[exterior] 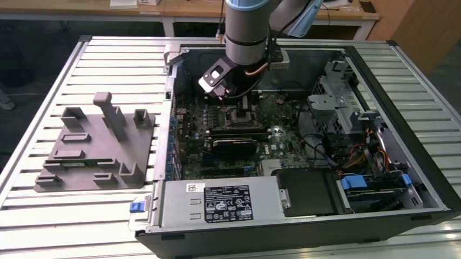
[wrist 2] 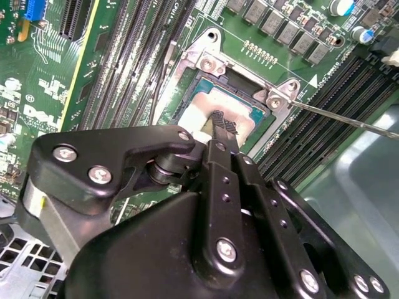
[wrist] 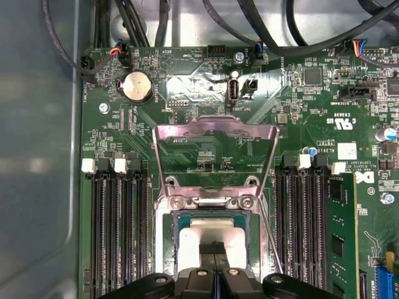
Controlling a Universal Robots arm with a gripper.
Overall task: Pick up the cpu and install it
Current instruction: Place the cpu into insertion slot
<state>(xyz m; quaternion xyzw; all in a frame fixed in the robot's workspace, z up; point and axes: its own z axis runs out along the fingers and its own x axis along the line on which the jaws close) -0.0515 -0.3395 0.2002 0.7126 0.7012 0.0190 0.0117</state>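
Silver cpu (wrist: 190,240) in socket (wrist: 163,240), closed gripper (wrist: 212,246) touching

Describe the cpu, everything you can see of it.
The cpu is a flat square chip with a pale silver metal top and a darker green rim. It lies level in the motherboard socket, whose metal load frame stands open. The shut gripper touches its top near the middle.

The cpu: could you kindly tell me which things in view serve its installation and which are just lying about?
Job: cpu, open socket frame, claw over the cpu.
Lying about: grey fixture tray, coin battery, power supply.
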